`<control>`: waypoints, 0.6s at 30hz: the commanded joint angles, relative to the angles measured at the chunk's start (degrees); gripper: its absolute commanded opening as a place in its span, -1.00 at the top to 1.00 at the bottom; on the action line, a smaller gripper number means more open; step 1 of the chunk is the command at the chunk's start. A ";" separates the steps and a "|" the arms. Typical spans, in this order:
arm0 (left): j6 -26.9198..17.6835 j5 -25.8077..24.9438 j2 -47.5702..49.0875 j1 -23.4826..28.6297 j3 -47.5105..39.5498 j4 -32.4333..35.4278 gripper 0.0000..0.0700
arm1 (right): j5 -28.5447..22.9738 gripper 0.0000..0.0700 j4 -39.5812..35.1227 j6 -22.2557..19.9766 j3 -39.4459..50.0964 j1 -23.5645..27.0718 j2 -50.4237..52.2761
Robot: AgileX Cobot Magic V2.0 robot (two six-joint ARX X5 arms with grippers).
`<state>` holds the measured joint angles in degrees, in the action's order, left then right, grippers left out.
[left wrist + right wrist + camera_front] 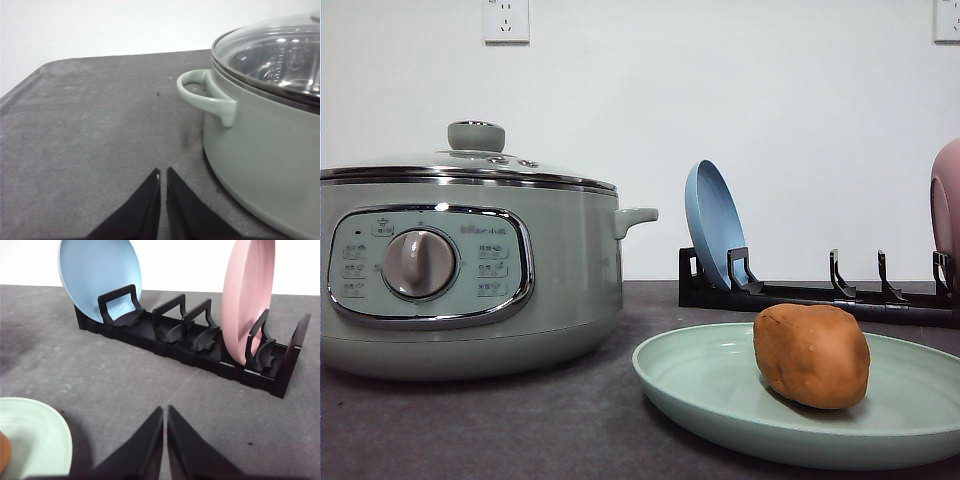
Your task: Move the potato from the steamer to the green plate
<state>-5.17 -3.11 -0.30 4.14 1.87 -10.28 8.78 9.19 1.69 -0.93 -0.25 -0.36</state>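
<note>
both my pincers clenched, empty: left gripper [163,176] beside steamer [260,150], lid on; right gripper [165,413] facing dish rack [200,347]. potato [812,355] resting on green plate [710,385].

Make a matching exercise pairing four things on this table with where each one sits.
Things:
1. potato
2. glass lid
3. blue plate
4. pink plate

Places:
A. upright at one end of the black rack, beside empty slots
B. closed on the steamer
C. lying on the green plate
D. upright at the rack's other end, farthest from the steamer

Pairs: 1-C, 2-B, 3-A, 4-D
</note>
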 commanded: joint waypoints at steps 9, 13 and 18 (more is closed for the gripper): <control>0.28 0.02 0.11 0.02 -1.18 -0.42 0.96 | -0.15 1.00 -0.24 0.24 0.24 0.13 0.15; 0.28 0.02 0.13 0.02 -1.18 -0.42 0.96 | -0.15 1.00 -0.24 0.24 0.24 0.13 0.15; 0.28 0.02 0.12 0.02 -1.18 -0.42 0.96 | -0.15 1.00 -0.24 0.24 0.24 0.13 0.15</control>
